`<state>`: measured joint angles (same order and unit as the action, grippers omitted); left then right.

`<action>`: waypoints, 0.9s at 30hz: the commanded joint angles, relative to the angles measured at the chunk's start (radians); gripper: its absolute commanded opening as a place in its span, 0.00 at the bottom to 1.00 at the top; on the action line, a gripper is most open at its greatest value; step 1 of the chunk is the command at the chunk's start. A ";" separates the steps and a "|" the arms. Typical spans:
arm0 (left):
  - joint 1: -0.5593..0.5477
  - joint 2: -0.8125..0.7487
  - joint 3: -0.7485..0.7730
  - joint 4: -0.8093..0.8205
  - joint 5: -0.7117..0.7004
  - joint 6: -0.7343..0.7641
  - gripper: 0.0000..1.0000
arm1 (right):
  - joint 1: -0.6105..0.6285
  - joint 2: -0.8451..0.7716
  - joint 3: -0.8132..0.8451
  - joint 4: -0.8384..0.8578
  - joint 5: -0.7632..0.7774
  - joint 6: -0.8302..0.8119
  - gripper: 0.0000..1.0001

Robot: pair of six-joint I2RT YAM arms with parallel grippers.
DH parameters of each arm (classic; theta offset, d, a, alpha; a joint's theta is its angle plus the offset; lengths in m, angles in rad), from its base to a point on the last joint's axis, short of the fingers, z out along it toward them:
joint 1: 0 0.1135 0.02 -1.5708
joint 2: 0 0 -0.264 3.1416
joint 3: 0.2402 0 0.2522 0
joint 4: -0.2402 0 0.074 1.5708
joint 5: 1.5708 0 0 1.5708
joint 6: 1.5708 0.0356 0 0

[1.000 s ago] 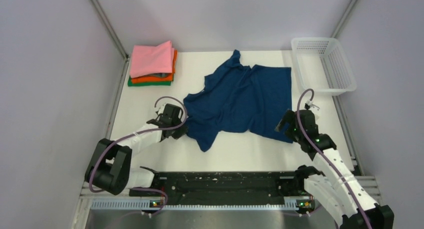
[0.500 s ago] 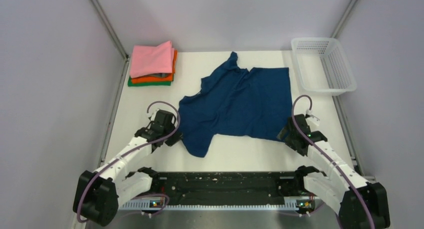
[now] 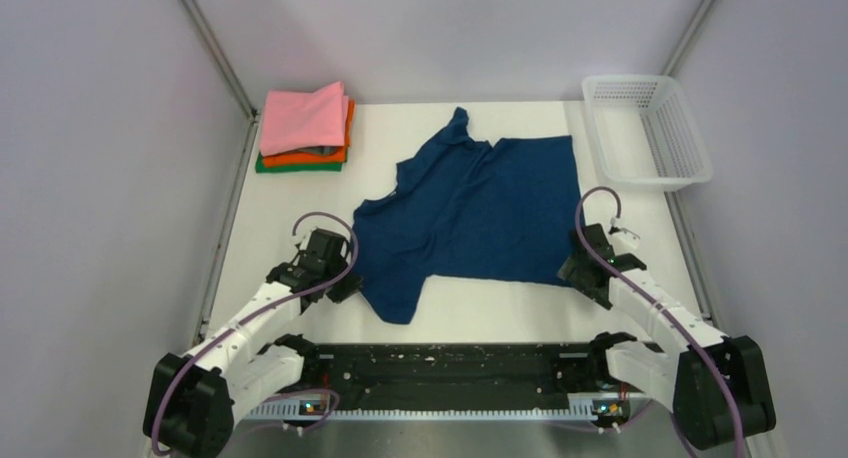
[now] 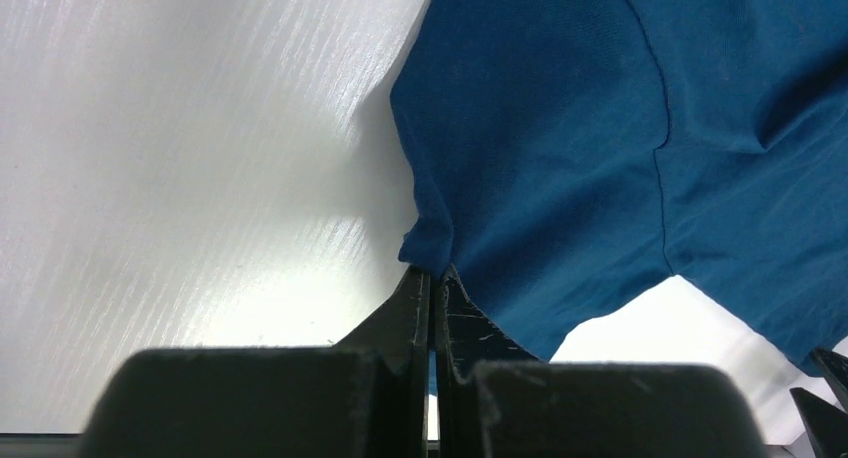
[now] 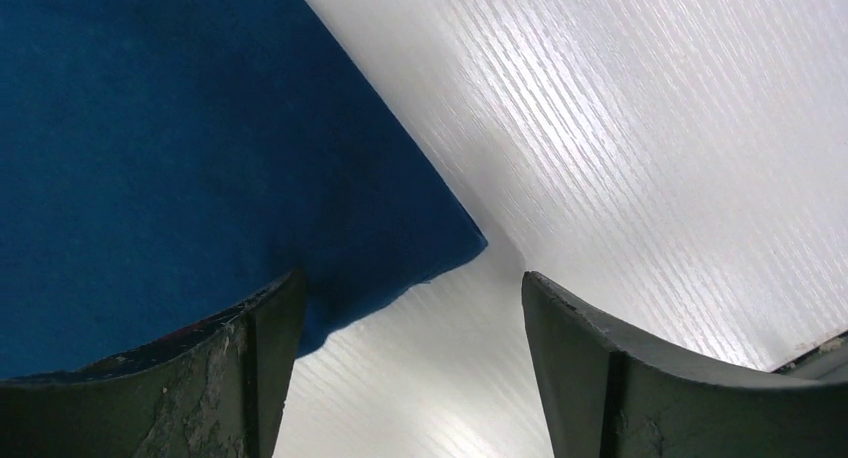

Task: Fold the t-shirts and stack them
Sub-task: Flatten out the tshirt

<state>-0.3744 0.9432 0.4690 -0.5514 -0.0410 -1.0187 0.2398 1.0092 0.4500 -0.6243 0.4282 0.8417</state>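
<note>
Lower left, left gripper (image 4: 432, 273): clamped shut on navy t-shirt (image 3: 480, 203) edge, clear only from wrist view.
Right gripper (image 5: 405, 288): open, astride shirt corner.
Top view only: folded t-shirts (image 3: 305, 128).

Navy t-shirt (image 4: 560, 148) edge, apparently between closed jaws

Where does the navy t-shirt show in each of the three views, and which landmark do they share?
Top external: navy t-shirt spread mid-table, between both pincers.
Left wrist: it fills the upper right; its edge is pinched in the shut left pincer.
Right wrist: it fills the upper left; its corner sits between the fingers of the open right pincer.
Shared landmark: the white table.
</note>
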 commanded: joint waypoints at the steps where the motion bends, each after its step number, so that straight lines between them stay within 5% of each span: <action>1: -0.002 -0.002 0.004 -0.025 -0.011 0.017 0.00 | -0.015 0.032 0.066 0.050 0.016 -0.003 0.77; 11: 0.000 -0.006 0.033 -0.068 -0.041 0.023 0.00 | -0.077 0.105 0.034 0.107 -0.105 -0.032 0.72; 20: -0.001 -0.014 0.046 -0.100 -0.062 0.009 0.00 | -0.078 0.095 -0.001 0.077 -0.202 -0.013 0.53; 27: 0.000 -0.016 0.053 -0.105 -0.060 0.000 0.00 | -0.078 0.076 0.008 -0.042 -0.216 -0.029 0.53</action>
<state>-0.3748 0.9421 0.4816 -0.6373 -0.0780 -1.0157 0.1669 1.0843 0.4793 -0.5499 0.3279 0.8024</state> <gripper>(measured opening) 0.015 0.528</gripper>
